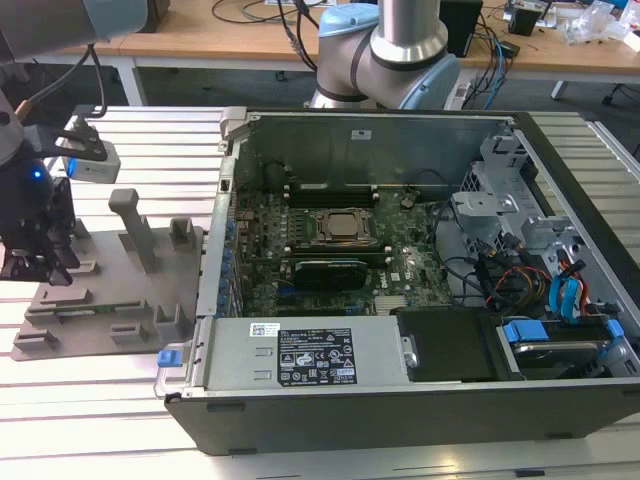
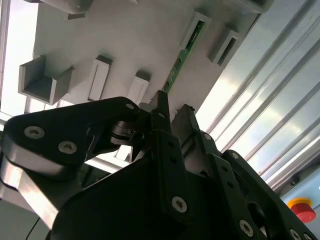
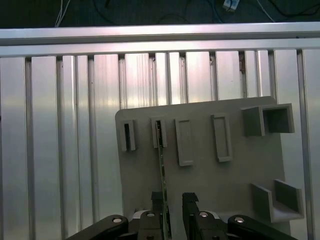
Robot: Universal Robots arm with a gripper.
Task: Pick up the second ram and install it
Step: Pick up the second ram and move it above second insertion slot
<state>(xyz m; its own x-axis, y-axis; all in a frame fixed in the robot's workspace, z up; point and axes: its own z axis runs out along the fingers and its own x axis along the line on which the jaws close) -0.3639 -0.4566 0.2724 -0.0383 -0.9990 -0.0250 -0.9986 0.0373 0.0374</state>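
Note:
The second ram (image 3: pixel 160 150) is a thin green stick standing on edge in the grey holder tray (image 3: pixel 210 190). One end sits in a tray slot and the other sits in another slot below my fingertips. My gripper (image 3: pixel 173 196) is open, hanging above the tray and over that end, with the stick still below the fingers (image 3: pixel 157 220). The second wrist view shows the same stick (image 2: pixel 183 54) leading up to the gripper (image 2: pixel 174 102). In the exterior view the gripper (image 1: pixel 40 265) hangs over the tray (image 1: pixel 150 290) at the far left.
An open computer case (image 1: pixel 400 390) lies to the exterior view's right of the tray, its motherboard (image 1: pixel 330 250) exposed with a processor socket and cables. The tray carries upright posts (image 1: pixel 135 225). Everything rests on a ribbed aluminium table (image 3: pixel 60 125). The arm's base (image 1: pixel 385 60) stands behind the case.

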